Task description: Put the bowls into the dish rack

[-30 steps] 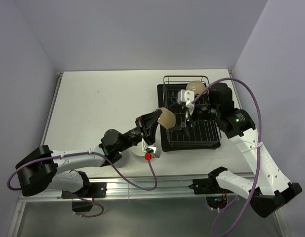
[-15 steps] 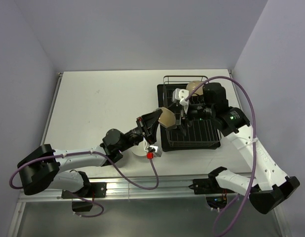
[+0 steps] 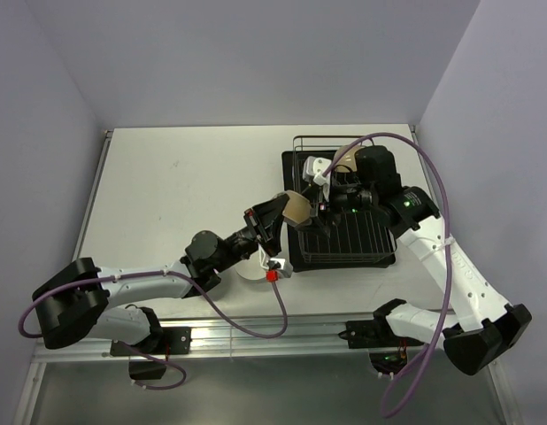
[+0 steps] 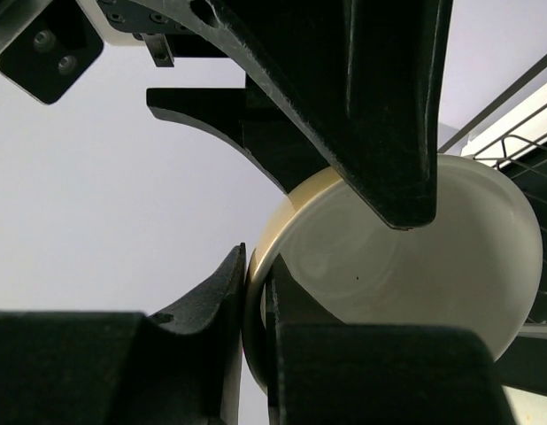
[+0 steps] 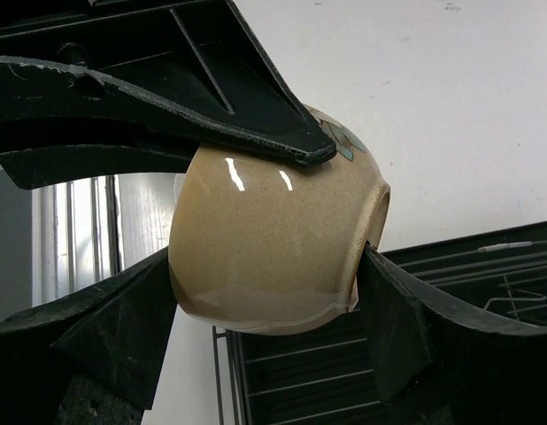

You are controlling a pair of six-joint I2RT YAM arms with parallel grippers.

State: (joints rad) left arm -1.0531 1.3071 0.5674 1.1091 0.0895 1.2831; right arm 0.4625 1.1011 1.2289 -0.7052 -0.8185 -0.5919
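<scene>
Right wrist: bowl (image 5: 265, 257) interior hidden

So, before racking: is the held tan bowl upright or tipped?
Tipped on its side; the tan bowl has its foot facing sideways.

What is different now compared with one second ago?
The right end effector moved left from over the rack to the tan bowl and now straddles it; a grip is not certain. The left end effector kept holding that bowl, nearly still. The second bowl stayed in the rack.
</scene>
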